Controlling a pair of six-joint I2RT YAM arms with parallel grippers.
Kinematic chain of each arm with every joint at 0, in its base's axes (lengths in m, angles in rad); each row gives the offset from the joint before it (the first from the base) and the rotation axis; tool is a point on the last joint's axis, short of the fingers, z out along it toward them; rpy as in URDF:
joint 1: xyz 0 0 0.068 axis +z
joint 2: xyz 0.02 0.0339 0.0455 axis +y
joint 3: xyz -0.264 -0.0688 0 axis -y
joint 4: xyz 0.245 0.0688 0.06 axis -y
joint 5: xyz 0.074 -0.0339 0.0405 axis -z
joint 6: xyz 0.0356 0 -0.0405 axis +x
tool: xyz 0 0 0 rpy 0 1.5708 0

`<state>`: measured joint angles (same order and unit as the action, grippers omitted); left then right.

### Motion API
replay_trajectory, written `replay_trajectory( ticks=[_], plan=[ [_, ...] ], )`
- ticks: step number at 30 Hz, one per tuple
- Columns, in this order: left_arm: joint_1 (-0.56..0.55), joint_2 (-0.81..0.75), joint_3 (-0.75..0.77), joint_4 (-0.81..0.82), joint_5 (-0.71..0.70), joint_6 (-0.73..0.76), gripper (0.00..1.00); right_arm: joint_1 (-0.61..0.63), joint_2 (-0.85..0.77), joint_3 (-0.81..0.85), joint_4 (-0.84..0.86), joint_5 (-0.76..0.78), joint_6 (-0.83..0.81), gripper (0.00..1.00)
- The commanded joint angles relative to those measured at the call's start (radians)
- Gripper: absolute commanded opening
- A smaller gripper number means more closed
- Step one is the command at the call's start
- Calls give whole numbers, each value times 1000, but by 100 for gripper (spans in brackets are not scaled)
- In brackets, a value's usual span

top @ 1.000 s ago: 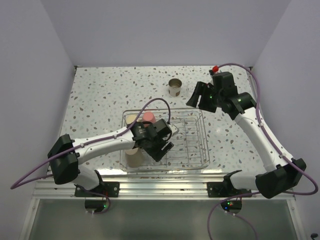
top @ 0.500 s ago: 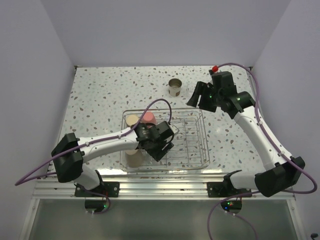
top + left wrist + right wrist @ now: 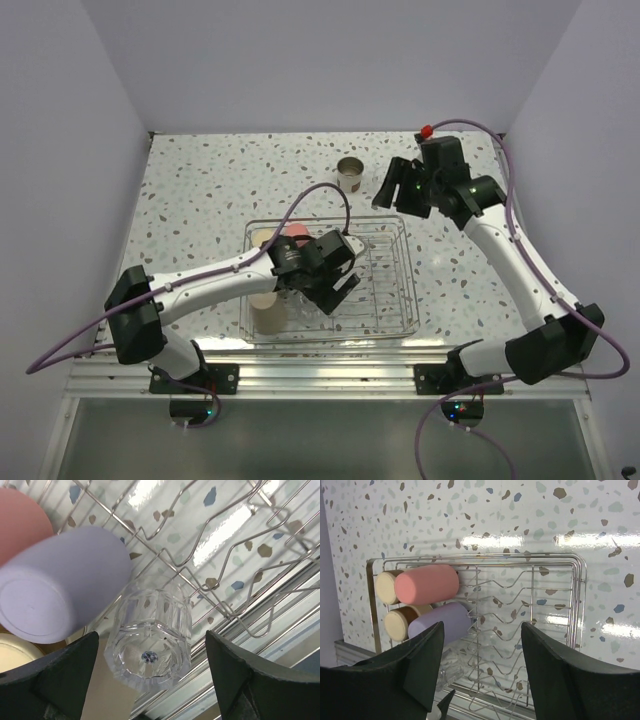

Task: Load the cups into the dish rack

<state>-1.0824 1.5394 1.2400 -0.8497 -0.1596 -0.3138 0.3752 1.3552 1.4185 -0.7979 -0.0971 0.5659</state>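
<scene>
Top view, rack: the dish rack (image 3: 411,285) sits on the speckled table (image 3: 200,190), at the middle of the near edge.
Top view, loaded cups: a pink cup (image 3: 297,232) and tan cups (image 3: 268,314) lie along the rack's left side.
Top view, loose cup: a brown cup (image 3: 350,173) stands upright near the far edge, right of the middle, outside the rack.
Top view, my arms: my left gripper (image 3: 345,272) hangs over the rack's middle. My right gripper (image 3: 398,192) is just right of the brown cup, apart from it.
Left wrist, grip: my fingers are spread wide and hold nothing. A clear cup (image 3: 150,630) lies on the wires between them, touching neither.
Left wrist, neighbours: a lavender cup (image 3: 60,585) lies on its side just beside the clear cup, with the pink cup past it.
Right wrist, grip: my fingers are wide apart and empty, above the table.
Right wrist, rack: the pink and lavender cups lie side by side at the rack's left end, with a tan cup behind each.
</scene>
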Motion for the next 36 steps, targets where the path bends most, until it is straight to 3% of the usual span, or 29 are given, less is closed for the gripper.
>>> replay_trajectory(
  ticks=[1, 12, 20, 28, 36],
  plan=[
    [-7, -28, 90, -25, -34, -2, 91, -4, 31, 77, 32, -13, -32, 66],
    [18, -74, 321, -130, -118, -10, 98, -5, 316, 309, 101, -19, -20, 68],
    [209, -154, 371, -74, -58, -7, 99, -10, 649, 672, 49, 30, -46, 68],
    [257, -183, 377, -97, -58, -1, 99, -21, 969, 1068, -66, 131, -72, 68],
    [322, -216, 340, -78, -40, 4, 99, -27, 1029, 1017, -37, 172, -75, 68]
  ],
)
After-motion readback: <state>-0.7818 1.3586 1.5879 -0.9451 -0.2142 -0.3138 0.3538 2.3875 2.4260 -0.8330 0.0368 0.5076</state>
